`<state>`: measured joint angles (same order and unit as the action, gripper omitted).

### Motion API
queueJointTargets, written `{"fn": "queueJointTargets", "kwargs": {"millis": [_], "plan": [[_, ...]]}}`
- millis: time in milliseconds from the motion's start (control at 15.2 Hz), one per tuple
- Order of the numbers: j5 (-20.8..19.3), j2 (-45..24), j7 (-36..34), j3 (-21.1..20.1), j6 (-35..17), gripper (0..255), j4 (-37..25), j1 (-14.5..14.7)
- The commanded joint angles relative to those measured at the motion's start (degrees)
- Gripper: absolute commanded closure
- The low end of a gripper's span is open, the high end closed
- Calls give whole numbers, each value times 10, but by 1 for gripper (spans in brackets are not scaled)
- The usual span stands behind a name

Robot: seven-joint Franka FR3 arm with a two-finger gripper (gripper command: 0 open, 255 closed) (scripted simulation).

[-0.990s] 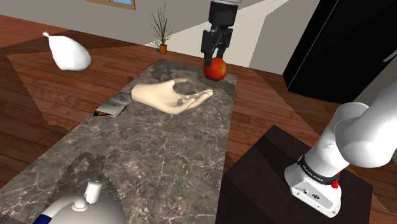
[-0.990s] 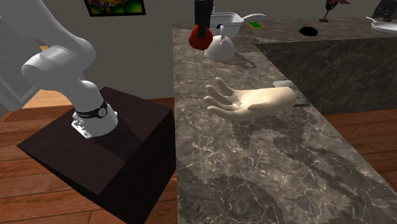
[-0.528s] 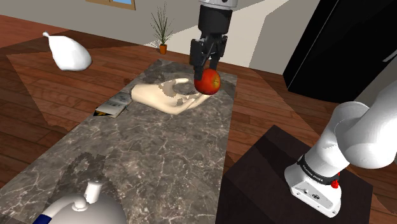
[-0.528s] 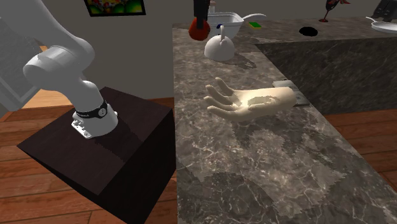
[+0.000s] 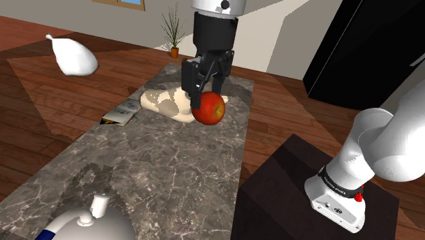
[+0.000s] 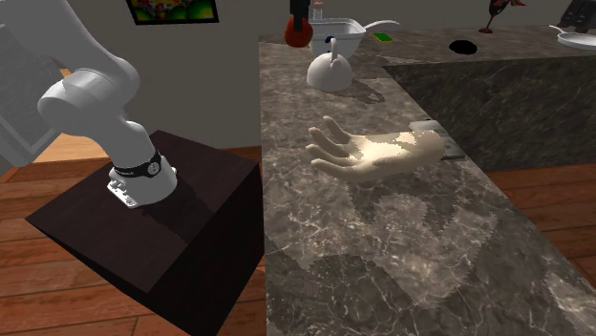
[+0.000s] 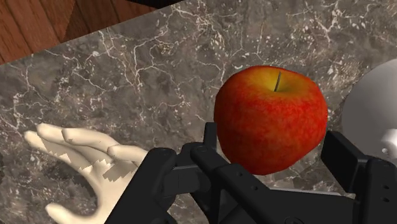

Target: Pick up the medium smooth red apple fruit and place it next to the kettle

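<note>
Nearest in the shoulder view, the kettle (image 5: 87,219) stands at the close end of the bench (image 5: 156,170), and the apple (image 5: 209,109) is well apart from it, so the placing is not yet done. Farther along, the gripper (image 5: 206,92) pinches the apple between its fingers, clear above the bench and near a pale model hand (image 5: 163,102). I judge the pick done, with the carry and set-down left. The apple is round, smooth and red, with a yellow flush around its short stem.
</note>
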<state>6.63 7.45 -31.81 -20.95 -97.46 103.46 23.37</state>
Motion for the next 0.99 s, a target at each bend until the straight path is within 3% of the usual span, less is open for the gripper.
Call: {"fn": "queueJointTargets", "kwargs": {"millis": [0, 396, 792, 924], "plan": [[-5, -18, -34, -19, 2, 255, -23, 12], [-36, -88, -130, -69, 6, 255, -96, 54], [-92, -185, -228, -108, 25, 255, -204, 115], [-90, -182, -227, -106, 8, 255, -184, 114]]}}
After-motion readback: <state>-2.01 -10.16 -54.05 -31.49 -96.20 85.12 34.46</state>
